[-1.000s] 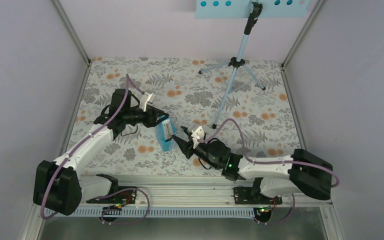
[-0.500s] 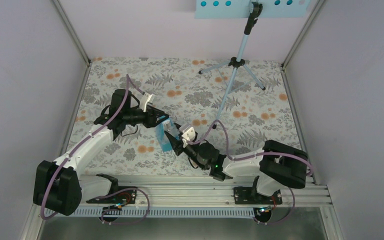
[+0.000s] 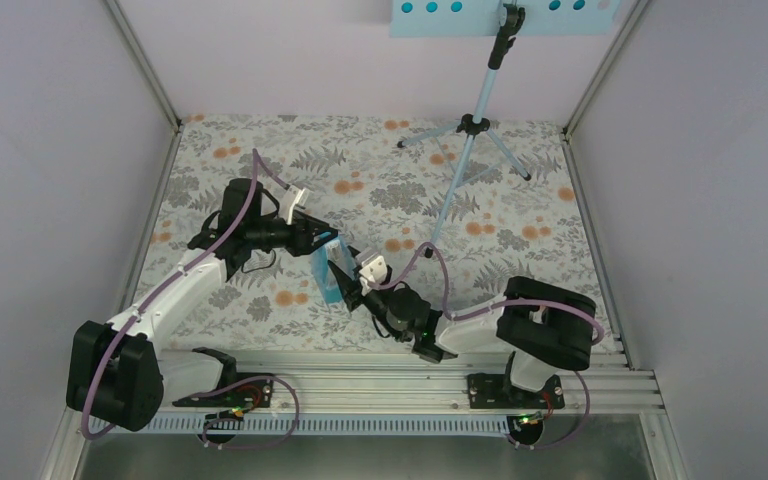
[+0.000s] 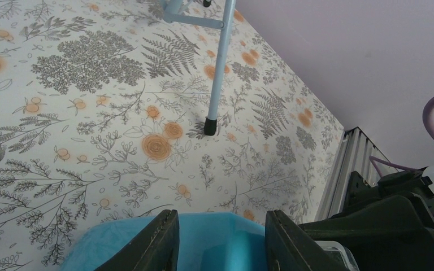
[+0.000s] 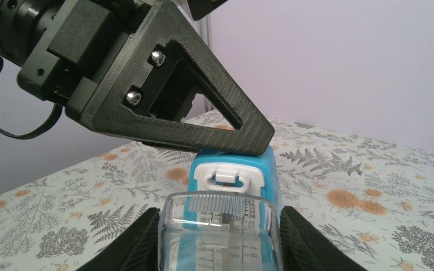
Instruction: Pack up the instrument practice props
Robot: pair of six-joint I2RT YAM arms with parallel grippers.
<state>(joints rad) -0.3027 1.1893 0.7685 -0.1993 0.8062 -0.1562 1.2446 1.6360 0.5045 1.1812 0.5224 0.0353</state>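
Observation:
The small blue metronome (image 3: 332, 276) hangs tilted above the floral mat, held by my left gripper (image 3: 322, 247), whose jaws are shut on its blue body (image 4: 220, 245). In the right wrist view its white face (image 5: 234, 176) sits under a left finger (image 5: 175, 107). My right gripper (image 3: 346, 287) is shut on a clear plastic cover (image 5: 220, 237) pressed against the metronome's front. The light blue tripod music stand (image 3: 468, 150) stands at the back right, its perforated desk (image 3: 440, 18) at the top edge. The teal pages are out of view.
One stand leg with a black foot (image 4: 209, 127) lies ahead of the left gripper. Lilac walls enclose the mat on three sides. The metal rail (image 3: 360, 385) runs along the near edge.
My right arm has swung left and brought its gripper up against the front of the metronome. The left gripper and the metronome have hardly moved.

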